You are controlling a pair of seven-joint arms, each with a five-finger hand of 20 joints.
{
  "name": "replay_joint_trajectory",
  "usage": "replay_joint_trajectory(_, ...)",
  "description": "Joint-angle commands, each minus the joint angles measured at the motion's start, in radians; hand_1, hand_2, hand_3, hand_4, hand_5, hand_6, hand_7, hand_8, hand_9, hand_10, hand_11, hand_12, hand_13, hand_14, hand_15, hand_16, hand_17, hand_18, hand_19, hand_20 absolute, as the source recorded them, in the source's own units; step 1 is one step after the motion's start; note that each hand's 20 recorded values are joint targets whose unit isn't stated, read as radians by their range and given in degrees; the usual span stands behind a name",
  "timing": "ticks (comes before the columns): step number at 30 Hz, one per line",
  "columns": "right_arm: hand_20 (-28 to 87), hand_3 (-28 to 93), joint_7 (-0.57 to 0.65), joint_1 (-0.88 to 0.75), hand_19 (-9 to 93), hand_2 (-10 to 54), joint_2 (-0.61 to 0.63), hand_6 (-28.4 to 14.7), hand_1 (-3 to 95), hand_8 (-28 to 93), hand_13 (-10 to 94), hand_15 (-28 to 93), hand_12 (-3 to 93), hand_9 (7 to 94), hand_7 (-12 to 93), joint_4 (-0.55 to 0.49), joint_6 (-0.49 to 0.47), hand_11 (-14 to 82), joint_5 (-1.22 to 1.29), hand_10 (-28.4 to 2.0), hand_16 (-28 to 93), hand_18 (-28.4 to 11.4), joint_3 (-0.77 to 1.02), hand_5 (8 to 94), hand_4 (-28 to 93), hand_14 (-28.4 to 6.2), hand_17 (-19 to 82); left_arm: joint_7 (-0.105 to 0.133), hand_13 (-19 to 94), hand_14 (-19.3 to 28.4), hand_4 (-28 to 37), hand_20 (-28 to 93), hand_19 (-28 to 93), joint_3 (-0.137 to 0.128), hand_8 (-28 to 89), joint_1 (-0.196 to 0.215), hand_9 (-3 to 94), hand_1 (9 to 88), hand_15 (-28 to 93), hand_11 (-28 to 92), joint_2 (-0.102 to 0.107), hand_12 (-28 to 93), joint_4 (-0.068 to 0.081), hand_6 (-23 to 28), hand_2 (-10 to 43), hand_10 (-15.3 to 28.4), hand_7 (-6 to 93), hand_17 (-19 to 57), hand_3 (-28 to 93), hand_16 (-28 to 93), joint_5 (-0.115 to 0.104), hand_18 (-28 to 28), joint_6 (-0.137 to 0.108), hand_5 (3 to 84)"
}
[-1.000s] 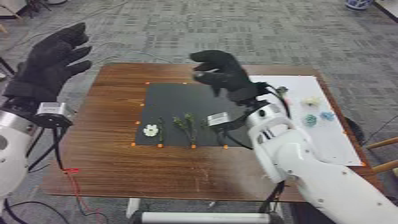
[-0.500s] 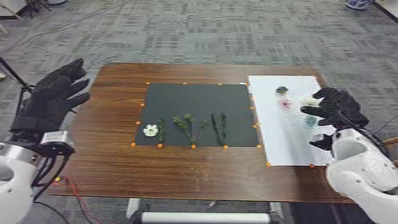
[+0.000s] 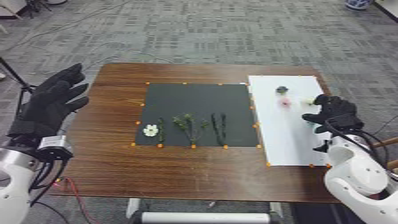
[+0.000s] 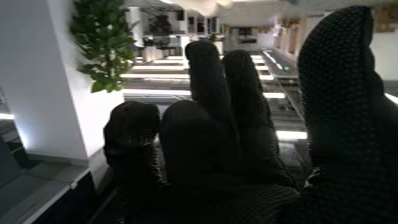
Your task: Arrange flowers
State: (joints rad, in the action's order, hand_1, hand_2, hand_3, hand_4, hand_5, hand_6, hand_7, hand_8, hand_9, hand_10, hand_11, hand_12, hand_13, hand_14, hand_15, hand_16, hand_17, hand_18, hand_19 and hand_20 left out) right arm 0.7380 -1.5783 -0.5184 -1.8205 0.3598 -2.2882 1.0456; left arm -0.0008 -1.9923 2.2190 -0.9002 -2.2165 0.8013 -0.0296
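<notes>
Over the white sheet (image 3: 289, 147) at centre right of the head view, right hand (image 3: 340, 112) open, fingers apart and slightly bent, empty; arm cut off at lower right. At centre left, left hand (image 3: 43, 107) open too, empty, arm cut off at lower left. At lower centre, on the black mat (image 3: 191, 97), white flower (image 3: 150, 130) and green stems (image 3: 189, 127), finer parts hard to make out. Farther, teal flower (image 3: 311, 123) and pale flower (image 3: 309, 101), both partly hidden behind black glove; then blurry pink flower (image 3: 285, 103); farthest, dark flower (image 3: 282, 90) at upper right.

grey patterned carpet (image 3: 204, 40) | brown wooden table (image 3: 107, 172) | pale pillar (image 4: 35, 80) — leafy plant (image 4: 99, 40) | light strips (image 4: 155, 92)
</notes>
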Motion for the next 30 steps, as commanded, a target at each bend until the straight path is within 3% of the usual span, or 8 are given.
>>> replay_joint_trajectory(1, 51, 43, 0.049, 0.022, 90, -9.5, -0.003, -3.2, 50.8, -14, 69, 87, 21.8, 55.4, 32, 0.016, -0.077, 26.9, 0.003, -11.3, 30, -21.4, -0.025, 48.2, -28, -6.9, 35, -0.002, 5, 12.2, -27.6, 9, 38, -0.012, -7, 0.017, 15.2, 25.2, 34, 14, -0.011, 21, -0.007, 1.1, -6.6, 9.0, 16.0, -13.5, 70, -2, 0.002, 19.6, -0.001, 21.2)
replay_joint_trajectory(16, 50, 49, 0.01, 0.16, 90, -9.5, -0.03, -3.2, 48.3, -14, 70, 88, 21.5, 57.2, 31, 0.118, -0.098, 27.1, 0.034, -11.2, 29, -21.3, -0.179, 49.6, -28, -6.5, 35, -0.004, 5, 12.2, -27.6, 9, 38, -0.011, -8, 0.015, 15.5, 25.2, 34, 14, -0.009, 21, -0.004, 1.2, -6.4, 9.2, 15.8, -13.6, 69, -2, -0.001, 19.7, 0.005, 21.4)
replay_joint_trajectory(17, 50, 53, 0.012, 0.167, 90, -9.5, -0.033, -3.1, 46.9, -14, 70, 87, 21.4, 57.6, 31, 0.124, -0.102, 27.2, 0.033, -11.0, 29, -21.2, -0.188, 50.1, -28, -6.4, 35, -0.006, 5, 12.2, -27.6, 9, 38, -0.008, -7, 0.014, 15.5, 25.2, 34, 14, -0.008, 21, -0.004, 1.2, -6.3, 9.2, 15.8, -13.6, 69, -3, -0.002, 19.7, 0.003, 21.4)
replay_joint_trajectory(20, 50, 81, 0.014, 0.198, 90, -9.5, -0.039, -1.9, 32.9, -15, 71, 87, 21.4, 60.6, 33, 0.153, -0.039, 28.3, 0.015, -10.3, 29, -20.9, -0.235, 52.7, -28, -6.1, 36, -0.009, 5, 12.2, -27.6, 9, 38, -0.007, -7, 0.009, 15.5, 25.1, 33, 14, -0.006, 21, -0.002, 1.2, -6.3, 9.2, 15.8, -13.5, 69, -3, -0.003, 19.7, 0.005, 21.4)
replay_joint_trajectory(22, 49, 84, 0.018, 0.212, 91, -9.5, -0.036, -0.4, 36.3, -9, 72, 87, 24.0, 64.9, 37, 0.165, 0.04, 28.3, -0.009, -9.3, 29, -20.8, -0.267, 56.1, -28, -5.7, 37, -0.01, 5, 12.2, -27.6, 9, 38, -0.002, -7, -0.003, 15.5, 25.1, 34, 14, 0.0, 21, 0.002, 1.2, -6.3, 9.1, 15.7, -13.6, 69, -2, -0.002, 19.7, 0.007, 21.4)
replay_joint_trajectory(23, 49, 83, 0.018, 0.217, 92, -8.5, -0.032, 0.2, 41.6, -4, 73, 87, 33.1, 72.3, 42, 0.164, 0.076, 21.0, -0.017, -7.2, 30, -20.8, -0.278, 59.4, -28, -5.4, 38, -0.008, 5, 12.2, -27.6, 9, 38, 0.001, -7, -0.008, 15.5, 25.1, 34, 14, 0.005, 21, 0.004, 1.2, -6.3, 9.1, 15.8, -13.6, 69, -2, -0.003, 19.7, 0.005, 21.4)
replay_joint_trajectory(25, 48, 85, 0.013, 0.215, 93, -6.7, -0.024, 0.8, 46.4, -1, 76, 86, 41.7, 81.5, 45, 0.147, 0.087, 15.3, -0.036, -5.1, 30, -20.5, -0.276, 67.0, -28, -4.7, 40, -0.014, 5, 12.2, -27.6, 9, 38, 0.003, -7, -0.021, 15.6, 25.1, 34, 14, 0.018, 21, 0.009, 1.2, -6.2, 9.2, 15.9, -13.6, 69, -2, -0.004, 19.7, 0.009, 21.4)
replay_joint_trajectory(30, 49, 87, -0.057, 0.315, 93, -9.4, -0.038, 0.4, 47.6, -2, 77, 85, 46.0, 85.8, 43, 0.093, 0.146, 15.8, -0.04, -4.7, 31, -20.6, -0.337, 73.8, -26, -4.3, 42, -0.034, 5, 12.3, -27.6, 9, 38, 0.022, -8, -0.088, 15.6, 25.2, 33, 14, 0.082, 20, 0.031, 1.2, -6.0, 9.2, 15.9, -13.5, 69, -2, -0.012, 19.7, 0.016, 21.5)
